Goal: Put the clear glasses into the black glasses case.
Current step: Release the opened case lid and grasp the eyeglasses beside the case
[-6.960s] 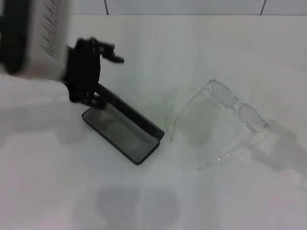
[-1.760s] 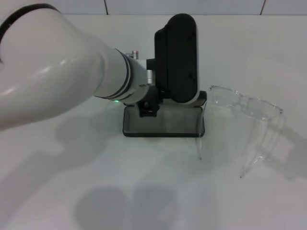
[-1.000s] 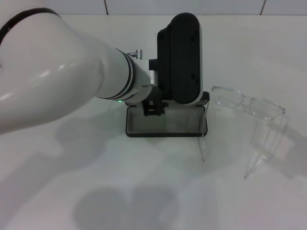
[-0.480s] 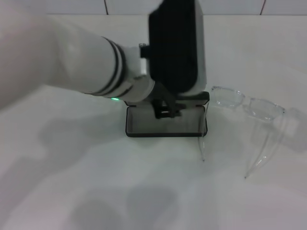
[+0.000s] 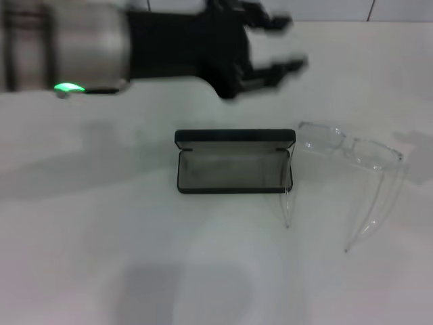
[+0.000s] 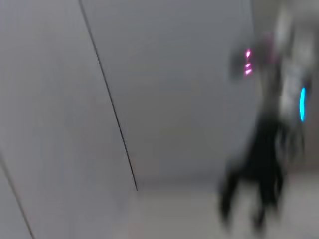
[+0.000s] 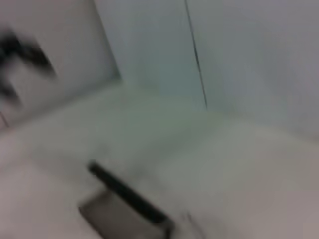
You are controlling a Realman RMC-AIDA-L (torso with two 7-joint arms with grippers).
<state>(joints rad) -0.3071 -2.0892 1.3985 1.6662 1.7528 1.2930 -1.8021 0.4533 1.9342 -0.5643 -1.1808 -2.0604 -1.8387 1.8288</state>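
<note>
The black glasses case (image 5: 233,162) lies open on the white table, lid standing at the back and grey lining showing. It also appears as a dark box (image 7: 124,206) in the right wrist view. The clear glasses (image 5: 348,152) rest just right of the case, lenses to the rear and both thin arms unfolded toward the front, one arm running past the case's right end. My left gripper (image 5: 287,44) hovers open and empty above and behind the case, apart from both. In the left wrist view a blurred dark shape (image 6: 256,189) is probably my right gripper, far off.
The bare white table (image 5: 101,257) spreads in front of and to the left of the case. A tiled wall (image 5: 325,8) closes the table's far edge. My left forearm (image 5: 74,47) spans the upper left of the head view.
My left arm has lifted off the case and swung up and back, its gripper now clear above it. The case and the glasses have stayed where they were half a second ago.
</note>
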